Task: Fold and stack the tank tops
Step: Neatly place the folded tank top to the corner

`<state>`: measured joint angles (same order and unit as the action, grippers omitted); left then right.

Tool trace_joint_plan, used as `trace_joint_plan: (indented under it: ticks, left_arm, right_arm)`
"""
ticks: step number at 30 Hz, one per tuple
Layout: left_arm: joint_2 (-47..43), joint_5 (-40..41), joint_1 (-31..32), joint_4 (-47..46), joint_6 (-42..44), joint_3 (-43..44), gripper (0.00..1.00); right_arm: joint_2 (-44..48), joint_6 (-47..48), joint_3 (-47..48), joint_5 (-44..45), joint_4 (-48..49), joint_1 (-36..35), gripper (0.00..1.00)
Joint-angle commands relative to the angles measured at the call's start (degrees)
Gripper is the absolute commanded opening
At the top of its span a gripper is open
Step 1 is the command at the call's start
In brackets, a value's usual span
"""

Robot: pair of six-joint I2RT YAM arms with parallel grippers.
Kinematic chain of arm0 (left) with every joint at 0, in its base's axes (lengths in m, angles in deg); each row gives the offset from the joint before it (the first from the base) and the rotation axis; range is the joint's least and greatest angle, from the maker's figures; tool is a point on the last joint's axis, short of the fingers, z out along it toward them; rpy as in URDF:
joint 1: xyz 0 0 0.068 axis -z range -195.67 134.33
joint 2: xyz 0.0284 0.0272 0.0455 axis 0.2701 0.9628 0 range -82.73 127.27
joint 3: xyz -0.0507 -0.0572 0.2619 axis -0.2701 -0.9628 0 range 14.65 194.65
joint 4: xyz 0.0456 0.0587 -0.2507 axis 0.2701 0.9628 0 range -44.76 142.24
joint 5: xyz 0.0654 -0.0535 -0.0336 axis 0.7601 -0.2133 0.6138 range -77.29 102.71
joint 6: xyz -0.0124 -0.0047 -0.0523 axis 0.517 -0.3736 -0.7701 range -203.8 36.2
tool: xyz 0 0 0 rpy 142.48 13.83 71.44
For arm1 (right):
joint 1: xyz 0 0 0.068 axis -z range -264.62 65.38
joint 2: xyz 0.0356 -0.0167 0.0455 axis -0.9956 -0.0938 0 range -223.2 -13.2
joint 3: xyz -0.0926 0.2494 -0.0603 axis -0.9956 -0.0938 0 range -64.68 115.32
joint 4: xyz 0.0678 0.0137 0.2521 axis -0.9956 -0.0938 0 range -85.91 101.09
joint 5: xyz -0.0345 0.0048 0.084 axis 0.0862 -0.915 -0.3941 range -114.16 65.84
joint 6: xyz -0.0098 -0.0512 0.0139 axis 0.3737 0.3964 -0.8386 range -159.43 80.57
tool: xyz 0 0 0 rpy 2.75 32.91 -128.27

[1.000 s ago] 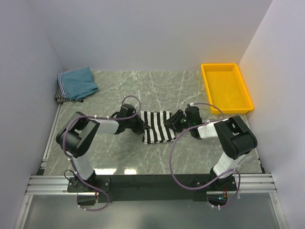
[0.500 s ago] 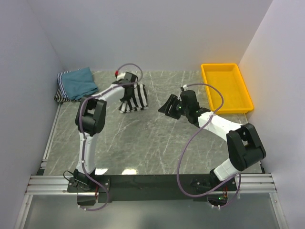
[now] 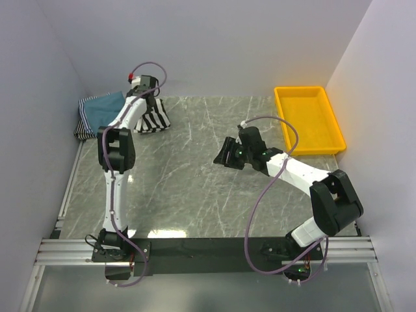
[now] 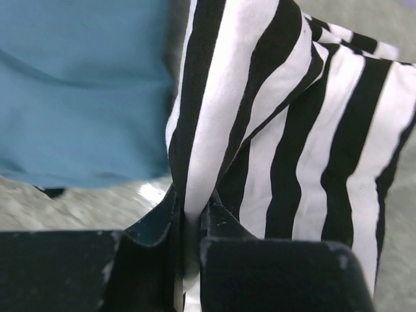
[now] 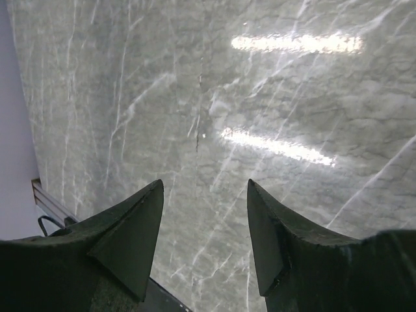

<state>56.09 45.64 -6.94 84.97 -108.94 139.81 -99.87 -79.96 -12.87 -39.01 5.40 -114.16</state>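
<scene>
Found left pincer (image 4: 188, 224) clenched on a fold of the broad black-and-white striped cloth tank top (image 4: 305, 162), with the rest draped ahead and to the right of it and the plain teal-blue cloth tank top (image 4: 78, 91) lying just left of the pincer. Noted right pincer (image 5: 203, 195) released, jaws spread wide over the grey marbled tabletop (image 5: 260, 84), well apart from both tops.
</scene>
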Motion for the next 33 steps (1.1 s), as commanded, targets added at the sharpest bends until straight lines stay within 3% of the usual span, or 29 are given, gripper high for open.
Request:
trace_joint_plan:
  ticks: [1, 21, 33]
  left_arm:
    - [-1.7, 0.7, -2.0, -0.2, 3.4, 3.5, 0.0]
    - [-7.2, -10.5, -11.0, 0.2, 1.9, 9.4, 0.0]
    - [-11.1, -23.2, -18.0, -0.1, -2.2, 8.8, 0.0]
  right_arm:
    - [1.8, 1.8, 3.8, 0.7, -1.0, -1.7, 0.61]
    - [1.1, 2.3, 6.1, 1.7, -2.5, -3.2, 0.61]
    - [1.6, 2.1, 7.2, 3.6, -3.6, -4.4, 0.62]
